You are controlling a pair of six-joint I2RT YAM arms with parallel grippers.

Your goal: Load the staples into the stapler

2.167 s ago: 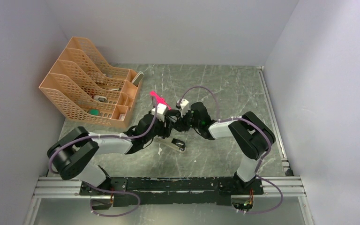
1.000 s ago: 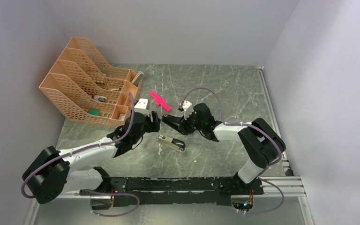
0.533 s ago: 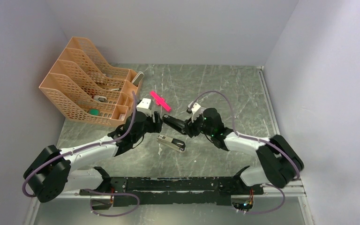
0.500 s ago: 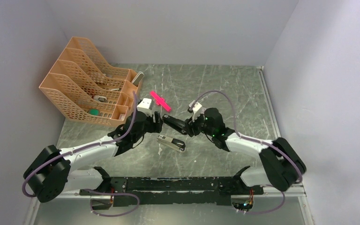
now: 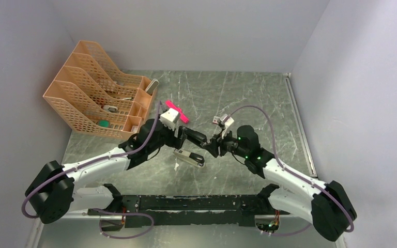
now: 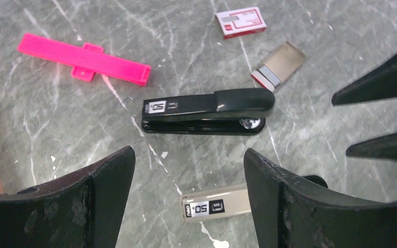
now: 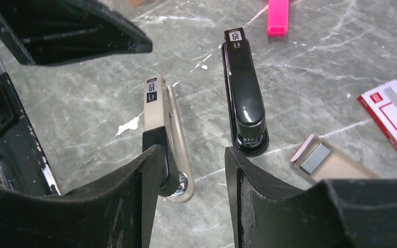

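Observation:
The black stapler lies closed on the marble table, ahead of my left gripper, which hangs open above the table and holds nothing. In the right wrist view the stapler lies just beyond my right gripper, also open and empty. The staples are a silvery strip in a small open carton; they show too as staples at the right. A white-and-red staple box lies farther off. From above, both grippers meet tip to tip and hide the black stapler.
A beige-and-black stapler lies on the table below my left fingers and beside my right gripper's left finger. A pink plastic piece lies behind. An orange file rack stands at the back left.
My left gripper has risen above the staplers and opened wider. My right gripper has pulled back to the right and a little nearer. Nothing on the table has moved.

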